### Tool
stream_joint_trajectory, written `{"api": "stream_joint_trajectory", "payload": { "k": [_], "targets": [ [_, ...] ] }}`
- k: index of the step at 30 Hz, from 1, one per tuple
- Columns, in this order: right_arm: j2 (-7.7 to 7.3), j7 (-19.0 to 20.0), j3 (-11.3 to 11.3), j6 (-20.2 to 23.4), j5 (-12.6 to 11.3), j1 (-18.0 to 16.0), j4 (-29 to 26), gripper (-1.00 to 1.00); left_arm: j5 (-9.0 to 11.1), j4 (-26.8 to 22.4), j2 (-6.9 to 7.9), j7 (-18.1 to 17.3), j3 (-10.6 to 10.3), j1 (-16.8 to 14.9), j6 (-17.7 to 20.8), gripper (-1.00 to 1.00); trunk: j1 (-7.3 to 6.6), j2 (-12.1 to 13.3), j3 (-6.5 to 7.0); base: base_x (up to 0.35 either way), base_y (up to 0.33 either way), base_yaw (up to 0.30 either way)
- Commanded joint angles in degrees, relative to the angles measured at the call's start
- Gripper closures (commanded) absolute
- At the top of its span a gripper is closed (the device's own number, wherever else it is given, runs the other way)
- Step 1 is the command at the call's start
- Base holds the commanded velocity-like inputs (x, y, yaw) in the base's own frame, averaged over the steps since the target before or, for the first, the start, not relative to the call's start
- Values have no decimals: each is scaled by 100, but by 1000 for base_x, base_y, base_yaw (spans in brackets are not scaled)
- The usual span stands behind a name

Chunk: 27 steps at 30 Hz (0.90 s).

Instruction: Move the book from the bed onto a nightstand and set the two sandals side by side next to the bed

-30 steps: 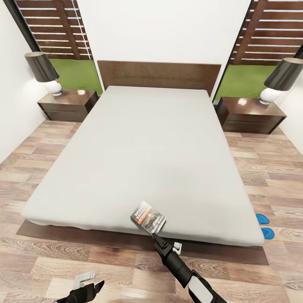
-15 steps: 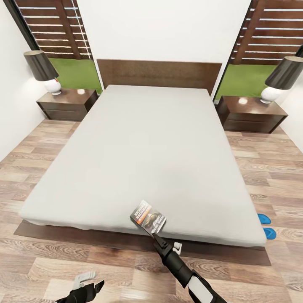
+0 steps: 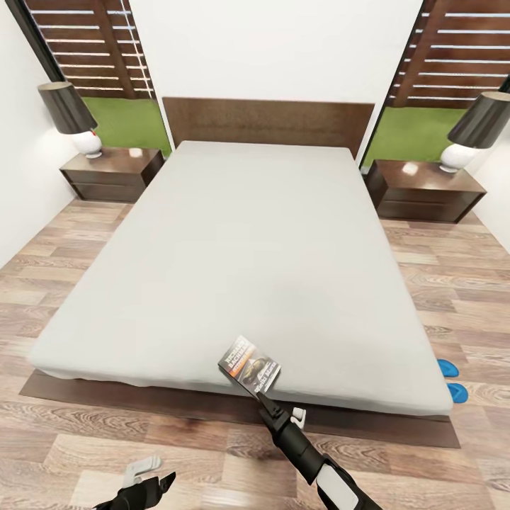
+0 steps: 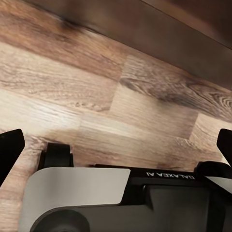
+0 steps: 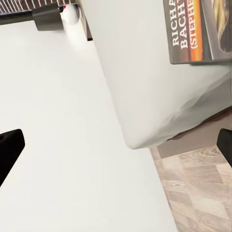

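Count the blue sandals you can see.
2: both sandals lie on the floor beside the bed's foot corner, one farther, one nearer. Each is partly hidden.

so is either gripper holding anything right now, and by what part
Nothing is held. The right gripper is open just short of the book on the bed; the left gripper is open above the floor.

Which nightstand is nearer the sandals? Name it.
The nightstand at the head view's right, on the robot's right of the bed. Both blue sandals lie on the floor along that same side; the other nightstand stands across the bed.
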Motion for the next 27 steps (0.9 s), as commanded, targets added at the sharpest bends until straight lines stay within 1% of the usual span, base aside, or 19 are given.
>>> {"api": "stream_joint_trajectory", "payload": {
  "k": [1, 27],
  "targets": [
    [-2, 13, 18, 55, -61, -3, 0, -100, 47, 8, -2, -19, -50, -3, -22, -100, 23, -44, -22, 0, 0, 0],
    [-2, 13, 19, 54, -61, -3, -2, -100, 47, 8, -2, -19, -48, -3, -22, -100, 594, -1087, -489, 0, 0, 0]
  ]
}}
